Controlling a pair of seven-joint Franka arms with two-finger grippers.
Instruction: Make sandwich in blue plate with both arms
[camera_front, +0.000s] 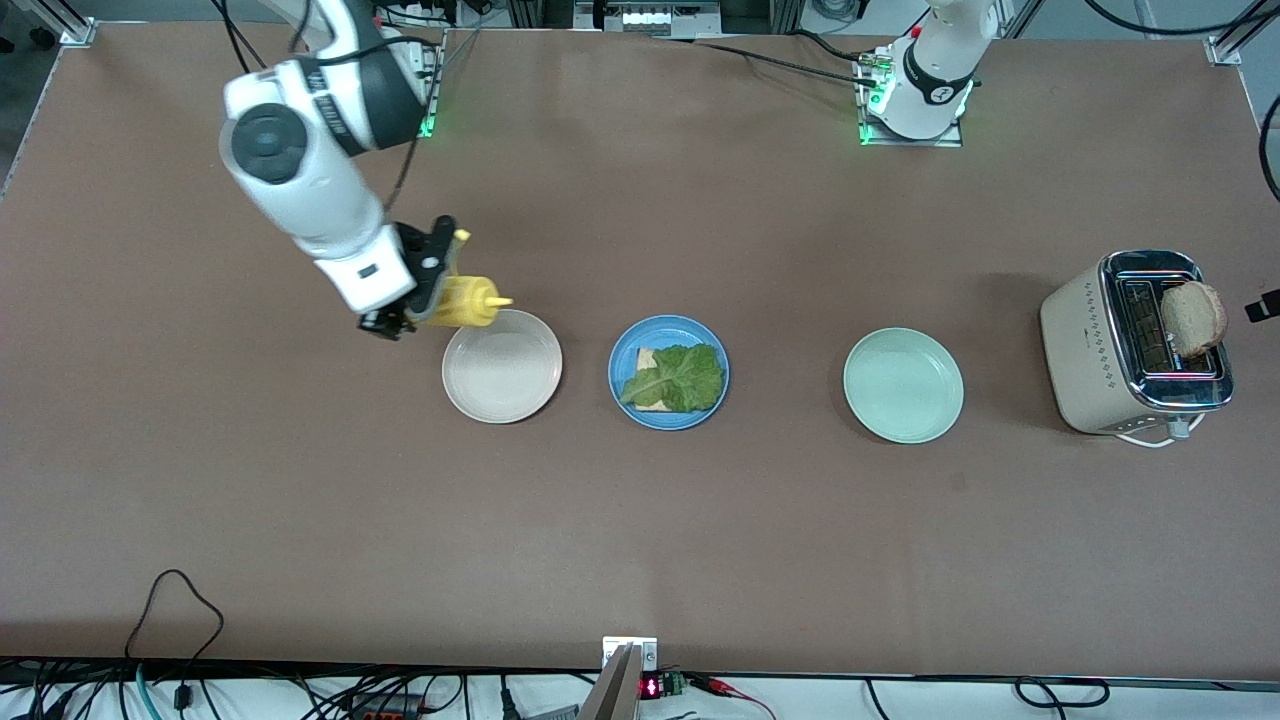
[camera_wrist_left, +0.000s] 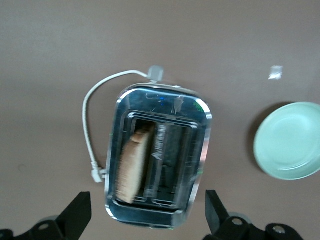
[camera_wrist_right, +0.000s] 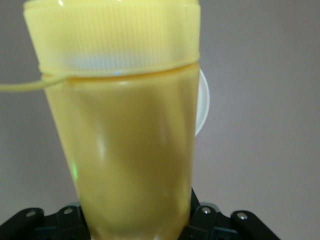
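Observation:
The blue plate lies mid-table with one slice of pale bread on it and a ruffled green lettuce leaf on top of that slice. A second slice stands in a slot of the toaster at the left arm's end. My left gripper hangs open above the toaster, one finger on either side of it. My right gripper is shut on a yellow squeeze bottle. The bottle is tilted, its nozzle over the rim of the cream-white plate.
A pale mint-green plate lies between the blue plate and the toaster. The toaster's white cord loops on the table beside it. Cables run along the table's edge nearest the front camera.

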